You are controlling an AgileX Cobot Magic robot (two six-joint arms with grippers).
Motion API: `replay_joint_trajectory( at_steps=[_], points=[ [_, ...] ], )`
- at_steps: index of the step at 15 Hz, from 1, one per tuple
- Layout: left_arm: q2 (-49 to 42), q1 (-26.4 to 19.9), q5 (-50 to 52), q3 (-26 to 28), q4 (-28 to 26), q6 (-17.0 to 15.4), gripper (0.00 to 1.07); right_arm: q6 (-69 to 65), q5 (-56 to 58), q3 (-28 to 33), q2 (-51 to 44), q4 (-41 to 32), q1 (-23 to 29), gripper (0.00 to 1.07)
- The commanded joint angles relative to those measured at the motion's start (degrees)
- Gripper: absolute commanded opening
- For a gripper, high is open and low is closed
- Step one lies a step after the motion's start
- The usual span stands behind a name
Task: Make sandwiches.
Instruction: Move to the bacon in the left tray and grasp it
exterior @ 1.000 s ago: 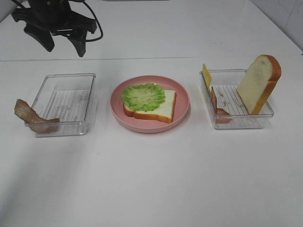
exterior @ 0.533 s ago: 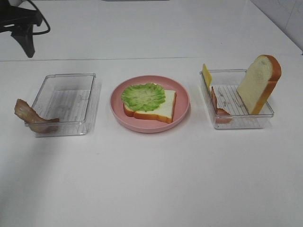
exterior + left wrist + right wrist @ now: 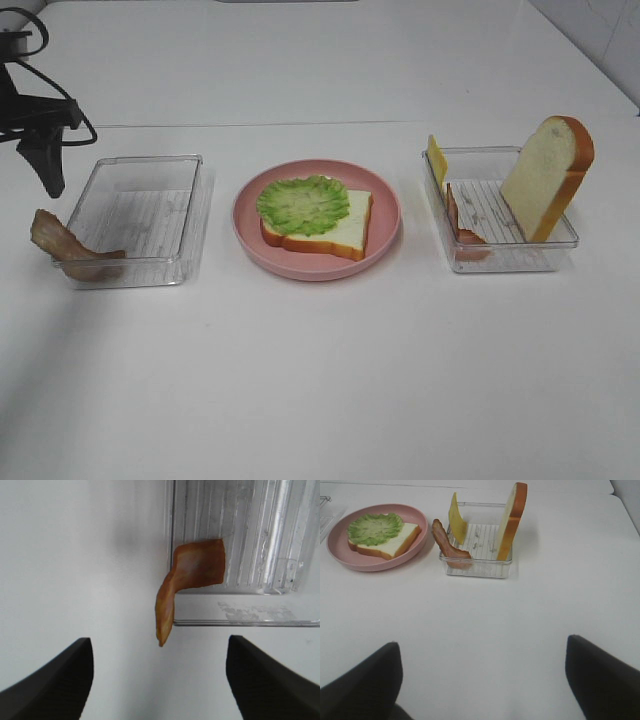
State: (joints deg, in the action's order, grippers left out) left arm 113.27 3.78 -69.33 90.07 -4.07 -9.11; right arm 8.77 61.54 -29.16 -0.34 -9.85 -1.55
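The step in hand looks like fetching the bacon strip (image 3: 70, 250) that droops over the near-left corner of the left tray (image 3: 150, 160), half inside and half hanging toward the table (image 3: 320, 380). To do it well, the left pincer (image 3: 159, 651) should come down astride the hanging outer half and close across the strip's narrow width. It must stay clear of the clear rim so the tray is not dragged, then lift straight up before carrying right. Its fingers stand wide apart and empty. The left wrist view shows the strip's loose tip roughly midway between them, though lower. From above, the pincer hovers beside the tray's far-left corner, with the strip nearer to the viewer. The sandwich (image 3: 320, 222) is only begun: one bread slice topped with lettuce (image 3: 302, 204) on the pink plate (image 3: 385, 215) at the middle, well right of that pincer. The right pincer (image 3: 482, 642), also spread and empty, hangs back near the table edge.
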Motion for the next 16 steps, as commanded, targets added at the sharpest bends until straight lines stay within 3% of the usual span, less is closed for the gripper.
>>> replay_joint_trajectory(
  at_steps=[1,9,12,16],
  points=[
    [3.3,0.1,1.0,-0.5,-1.5,-0.4,0.7,0.5,-0.5,0.1,-0.3,-0.1,-0.4,0.83],
    [7.5,0.1,5.8,-0.5,-3.2,-0.2,0.55,0.5,-0.5,0.1,-0.3,-0.1,-0.4,0.83],
    [7.8,0.1,6.2,-0.5,-3.6,-0.1,0.44,0.5,-0.5,0.1,-0.3,-0.1,-0.4,0.83],
    [9.3,0.1,5.4,-0.5,-4.1,1.1,0.43,0.5,-0.5,0.1,-0.3,-0.1,-0.4,0.83]
  ],
)
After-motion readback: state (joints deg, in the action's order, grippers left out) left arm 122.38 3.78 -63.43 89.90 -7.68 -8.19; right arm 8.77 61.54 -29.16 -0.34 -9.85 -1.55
